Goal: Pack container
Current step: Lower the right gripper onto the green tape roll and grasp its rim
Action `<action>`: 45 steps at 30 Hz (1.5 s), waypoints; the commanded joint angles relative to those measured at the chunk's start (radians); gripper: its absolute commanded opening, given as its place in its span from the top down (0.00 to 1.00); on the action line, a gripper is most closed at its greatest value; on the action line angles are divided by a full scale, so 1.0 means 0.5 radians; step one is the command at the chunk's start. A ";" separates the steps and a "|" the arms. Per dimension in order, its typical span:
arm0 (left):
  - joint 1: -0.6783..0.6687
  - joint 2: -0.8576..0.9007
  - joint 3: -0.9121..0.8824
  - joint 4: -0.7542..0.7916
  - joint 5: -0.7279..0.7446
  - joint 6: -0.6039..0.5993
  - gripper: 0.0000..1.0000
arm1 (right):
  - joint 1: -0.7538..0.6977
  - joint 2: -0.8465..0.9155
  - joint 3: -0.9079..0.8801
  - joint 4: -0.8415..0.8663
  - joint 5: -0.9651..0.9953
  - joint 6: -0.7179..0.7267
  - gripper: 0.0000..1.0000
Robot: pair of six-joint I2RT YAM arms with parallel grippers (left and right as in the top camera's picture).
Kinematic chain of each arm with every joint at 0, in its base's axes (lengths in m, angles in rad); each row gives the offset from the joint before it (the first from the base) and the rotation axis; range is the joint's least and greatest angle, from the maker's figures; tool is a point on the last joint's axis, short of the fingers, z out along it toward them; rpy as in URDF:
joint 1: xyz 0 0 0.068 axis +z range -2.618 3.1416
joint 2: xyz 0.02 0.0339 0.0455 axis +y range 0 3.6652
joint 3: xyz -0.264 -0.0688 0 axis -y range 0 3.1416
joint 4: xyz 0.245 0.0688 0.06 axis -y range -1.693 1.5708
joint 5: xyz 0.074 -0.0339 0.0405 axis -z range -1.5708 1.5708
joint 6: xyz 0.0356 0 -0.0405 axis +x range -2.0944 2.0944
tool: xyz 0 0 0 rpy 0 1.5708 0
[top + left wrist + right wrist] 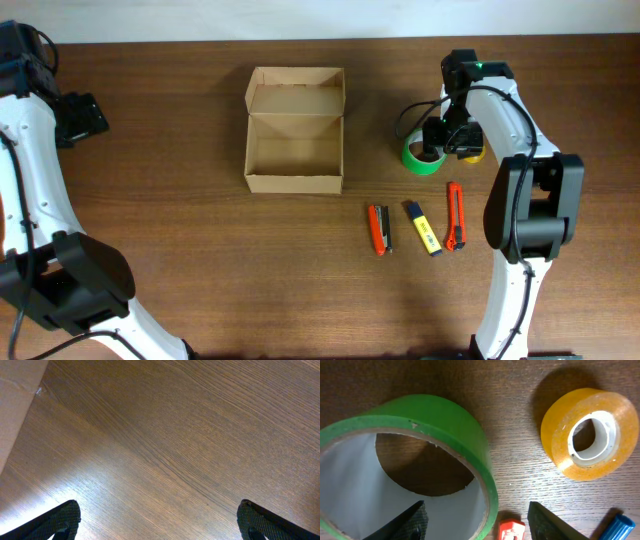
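The tan cardboard container (295, 130) sits open in the middle of the table, its flap lid laid back. A green tape roll (420, 157) and a yellow tape roll (472, 155) lie to its right. My right gripper (447, 140) hovers over them, open; in the right wrist view one finger is inside the green roll (410, 425) and the other outside its wall, the gripper (477, 520) straddling the rim. The yellow roll (590, 432) lies beside it. My left gripper (160, 520) is open and empty over bare wood at the far left (80, 118).
An orange stapler-like tool (379, 228), a blue and yellow marker (422, 227) and an orange utility knife (455, 215) lie in front of the rolls. A corner of cardboard (15, 405) shows at the left of the left wrist view.
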 commanded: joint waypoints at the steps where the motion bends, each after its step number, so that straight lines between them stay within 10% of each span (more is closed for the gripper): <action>1: -0.002 -0.048 -0.007 0.003 -0.015 0.032 0.00 | -0.005 0.053 0.030 -0.002 0.022 -0.005 0.35; 20: -0.002 -0.048 -0.007 0.003 -0.015 0.032 0.00 | 0.002 0.053 -0.014 0.001 -0.014 0.076 0.41; 32: -0.002 -0.049 -0.007 0.003 -0.015 0.032 0.00 | -0.002 0.070 -0.052 0.037 -0.014 0.069 0.64; 38: -0.002 -0.049 -0.007 0.003 -0.015 0.032 0.00 | -0.002 0.071 -0.053 0.036 -0.014 0.069 0.96; 45: -0.002 -0.049 -0.007 0.003 -0.015 0.032 0.00 | -0.001 0.069 -0.053 0.019 -0.011 0.031 0.96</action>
